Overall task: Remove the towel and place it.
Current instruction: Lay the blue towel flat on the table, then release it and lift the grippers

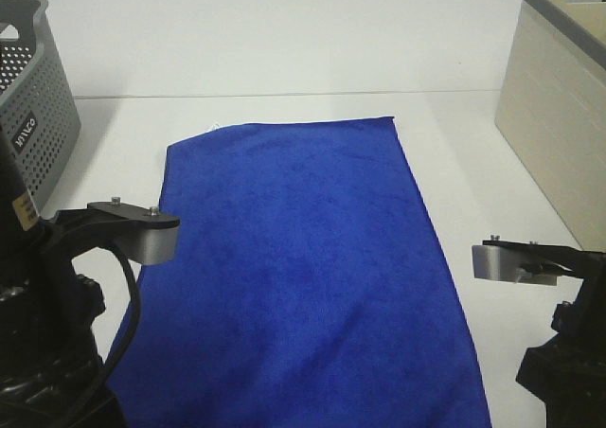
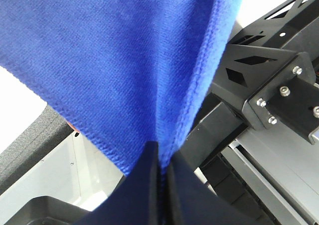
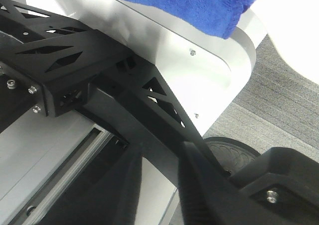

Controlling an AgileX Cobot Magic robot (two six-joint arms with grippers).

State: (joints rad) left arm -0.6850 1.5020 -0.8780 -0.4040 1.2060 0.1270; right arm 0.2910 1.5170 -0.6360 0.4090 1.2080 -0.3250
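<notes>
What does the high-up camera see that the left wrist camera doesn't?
Only the high camera: the towel spread out long over the white table, with a grey basket on the left and a beige bin on the right. Only the left wrist camera: the left pincer shut on the towel's stitched edge, seen up close. Both show the blue towel.

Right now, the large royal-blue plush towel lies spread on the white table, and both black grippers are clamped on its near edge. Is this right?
Not quite. Only the left gripper is shut on the towel. The right wrist view shows the right gripper with its jaws apart and nothing between them, the towel's corner lying clear of it. The rest stands.
</notes>
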